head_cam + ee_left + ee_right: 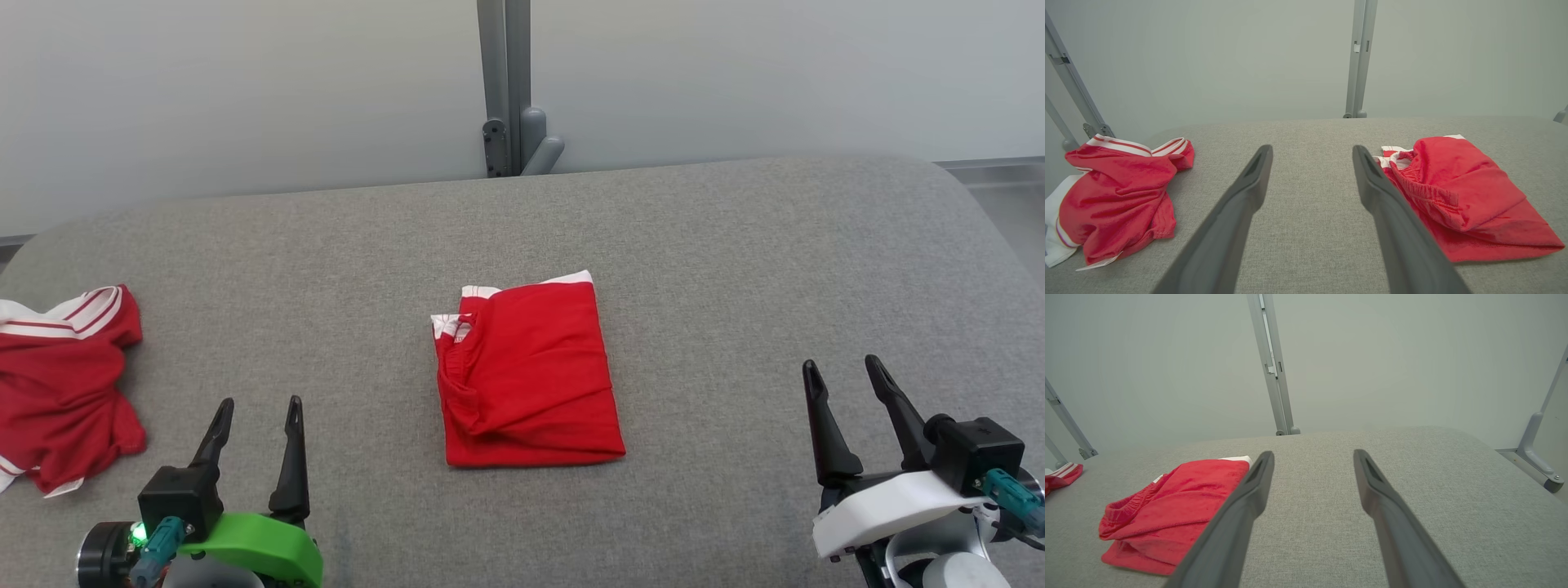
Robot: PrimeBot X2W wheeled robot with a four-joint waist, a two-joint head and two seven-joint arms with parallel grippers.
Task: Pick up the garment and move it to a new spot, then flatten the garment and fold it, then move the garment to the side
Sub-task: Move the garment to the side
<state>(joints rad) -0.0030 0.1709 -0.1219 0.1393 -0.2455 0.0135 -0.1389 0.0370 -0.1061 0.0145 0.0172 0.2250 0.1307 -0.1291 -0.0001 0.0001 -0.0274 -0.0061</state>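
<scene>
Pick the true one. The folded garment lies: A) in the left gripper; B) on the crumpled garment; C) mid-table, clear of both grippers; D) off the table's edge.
C: the folded garment lies at the middle of the table, the open left gripper and right gripper both apart from it.

The folded garment (531, 376) was plain red with white edging on its far side. The crumpled garment (61, 384) at the left was red with white, red-striped bands. The table (735, 269) was flecked grey. The left gripper (260, 402) was black on green, the right gripper (840, 363) black on white.
</scene>
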